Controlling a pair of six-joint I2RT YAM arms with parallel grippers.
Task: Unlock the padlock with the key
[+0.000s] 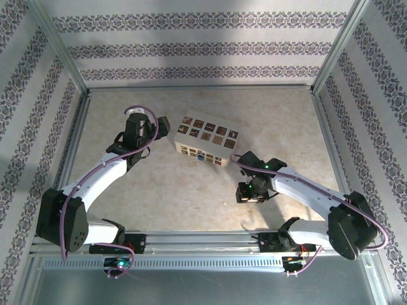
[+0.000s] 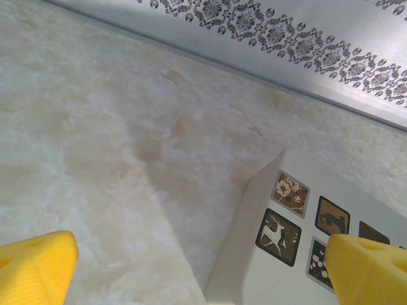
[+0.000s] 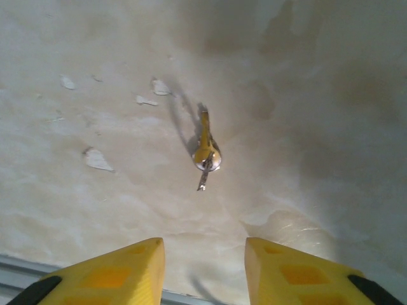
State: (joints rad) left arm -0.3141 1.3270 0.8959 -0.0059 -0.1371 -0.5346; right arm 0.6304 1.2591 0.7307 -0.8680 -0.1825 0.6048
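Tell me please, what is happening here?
The right hand points down at the key, which lies on the table, not yet gripped. The left hand is wide open beside the box. The small blue padlock seems to sit at the box's near side, untouched.

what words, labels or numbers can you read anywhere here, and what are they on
No readable text in these views.
cream box: its dark tiles carry small pictures, such as a deer and flowers, but no letters.
key: any stamp on it is too small to tell.
wallpaper: bands of ornament, no words.
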